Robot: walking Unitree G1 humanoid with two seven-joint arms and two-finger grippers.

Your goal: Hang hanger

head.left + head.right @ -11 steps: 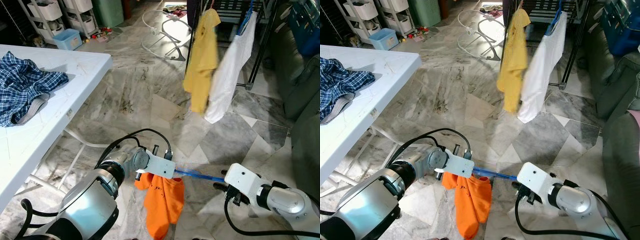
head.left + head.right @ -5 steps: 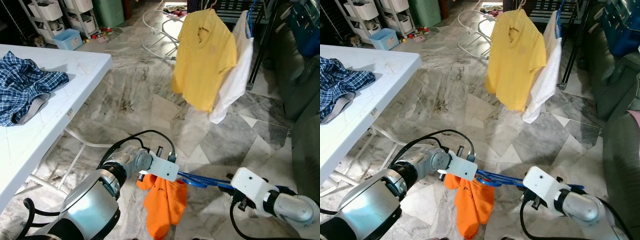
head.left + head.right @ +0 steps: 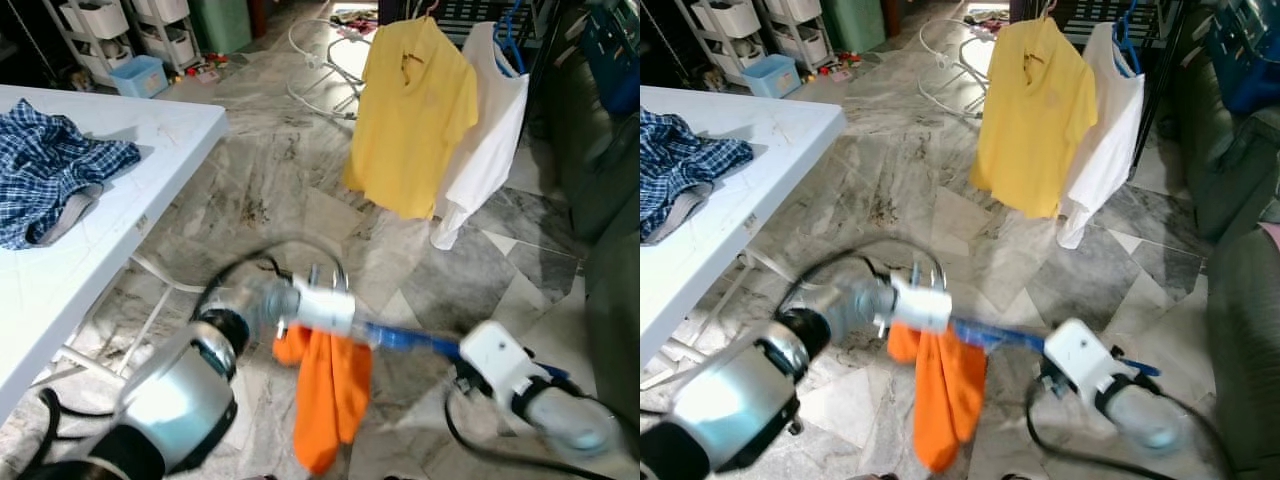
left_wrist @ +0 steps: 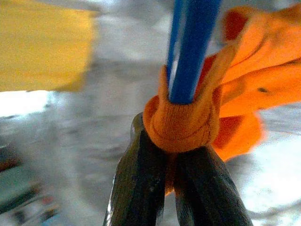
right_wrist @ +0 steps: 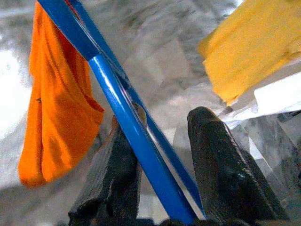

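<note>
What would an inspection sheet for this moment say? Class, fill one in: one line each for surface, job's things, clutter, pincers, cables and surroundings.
Surface: grey marble floor; white table on the robot's left.
Job's things: blue hanger carrying an orange garment, held low between both arms.
Clutter: checked blue cloth on the table; white tube frame on the floor.
Pincers: left pincer shut on the orange garment at the hanger's end; right pincer astride the hanger's bars, fingers apart.
Cables: black cable looping over the left arm.
Surroundings: yellow shirt and white shirt hanging on a dark rack; storage shelves behind.
</note>
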